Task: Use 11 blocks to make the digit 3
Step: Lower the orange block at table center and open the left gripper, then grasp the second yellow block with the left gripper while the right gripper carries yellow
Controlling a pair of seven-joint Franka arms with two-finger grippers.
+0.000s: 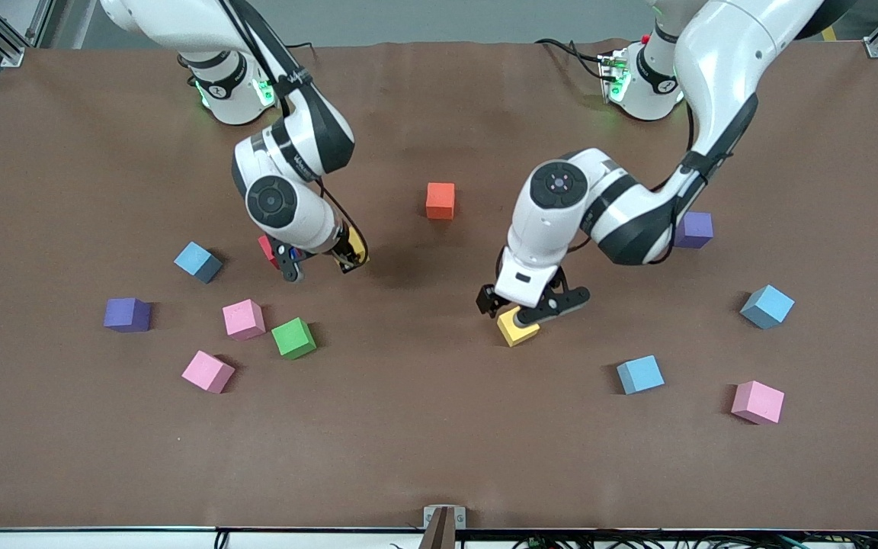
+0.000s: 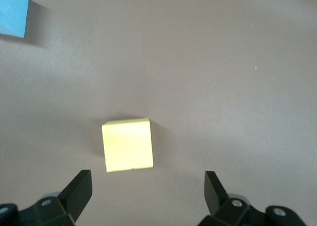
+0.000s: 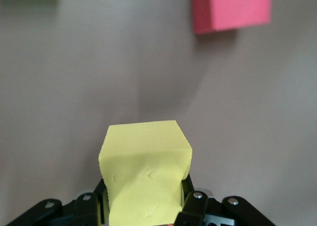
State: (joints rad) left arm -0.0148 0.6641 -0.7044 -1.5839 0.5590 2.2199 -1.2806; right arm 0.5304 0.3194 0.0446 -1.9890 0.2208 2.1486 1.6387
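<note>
My right tool (image 3: 143, 206) is clamped on a yellow block (image 3: 144, 179), carried well above the tabletop (image 1: 424, 427) beside a red block (image 1: 266, 247), so that one is ready to go wherever I start the 3. My left tool (image 1: 534, 305) hangs fingers apart right over a second yellow block (image 2: 127, 144), which sits on the cloth off-centre between the fingers; I judge that's the line-up for the next pick.

No digit yet: the blocks lie scattered. An orange block (image 1: 440, 200) sits alone mid-table. Toward the right arm's end there's a blue (image 1: 197, 261), two pinks (image 1: 244, 319) (image 1: 208, 371) and a green (image 1: 293, 338). Toward the left arm's end, two more blues (image 1: 640, 374) (image 1: 767, 306) and a pink (image 1: 757, 402). Two purple cubes (image 1: 127, 314) (image 1: 693, 229) I'll leave alone.

The surface is a brown mat, slightly rippled, with metal framing at the corners and cables along the near edge
</note>
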